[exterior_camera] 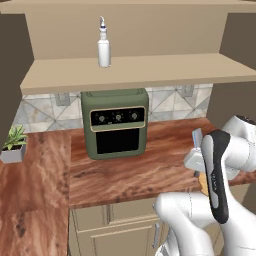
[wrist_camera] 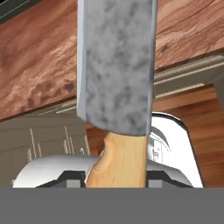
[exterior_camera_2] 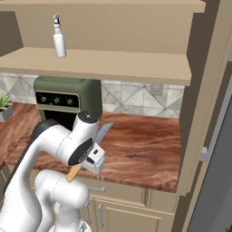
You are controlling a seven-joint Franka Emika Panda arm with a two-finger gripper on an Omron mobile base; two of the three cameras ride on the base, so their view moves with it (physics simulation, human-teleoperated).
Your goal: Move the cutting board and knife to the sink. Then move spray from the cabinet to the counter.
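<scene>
Knife [wrist_camera: 117,65] sits clamped in the gripper [exterior_camera_2: 90,159] by its yellow-orange handle, blade pointing up and away over the near edge of the counter [exterior_camera: 135,175]. It looks rigid, light and smooth-handled, so a hold on the handle close to the blade suits it best.

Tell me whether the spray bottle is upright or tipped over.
Upright: the spray stands on its base on the cabinet shelf, nozzle on top.

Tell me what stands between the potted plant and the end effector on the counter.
The green toaster oven stands between the potted plant and the end effector, seen in the left base view.
</scene>
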